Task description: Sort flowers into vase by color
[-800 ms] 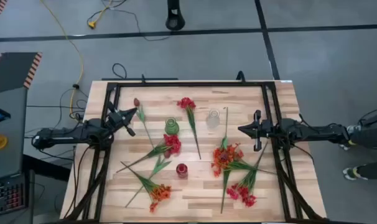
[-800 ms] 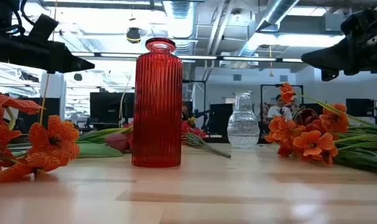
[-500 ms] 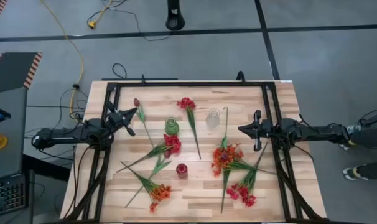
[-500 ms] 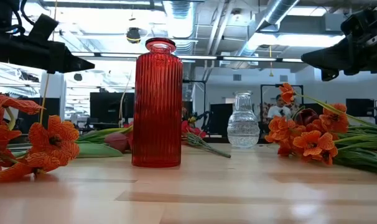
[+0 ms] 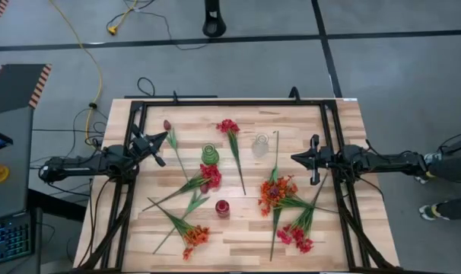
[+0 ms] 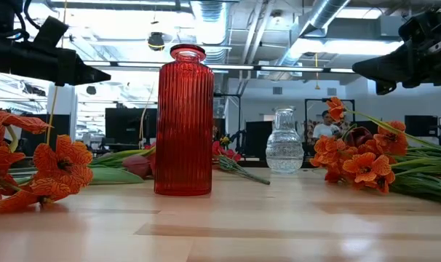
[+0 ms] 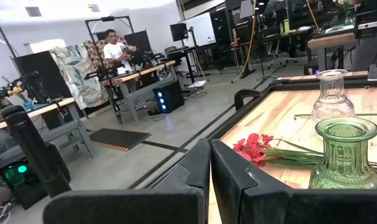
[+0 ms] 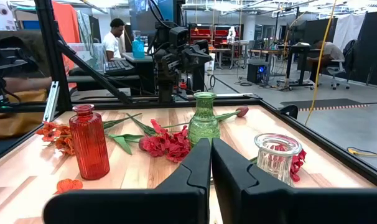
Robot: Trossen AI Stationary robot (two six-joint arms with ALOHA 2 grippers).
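Both the left gripper (image 5: 163, 138) and right gripper (image 5: 295, 158) hover with fingers together, holding nothing. The artificial pinkish-red flower cluster (image 5: 210, 176) beside the ribbed green glass vase (image 5: 209, 153) looks light and floppy, so pinch its thin green stalk (image 5: 173, 193) mid-length.

Three vases are stood mid-table: green vase (image 5: 209, 154), clear vase (image 5: 260, 144), red vase (image 5: 222, 208). Flowers (image 5: 278, 193) are scattered flat around them. Left gripper (image 5: 164, 140) and right gripper (image 5: 294, 158) are held at opposite sides, both pinched closed.
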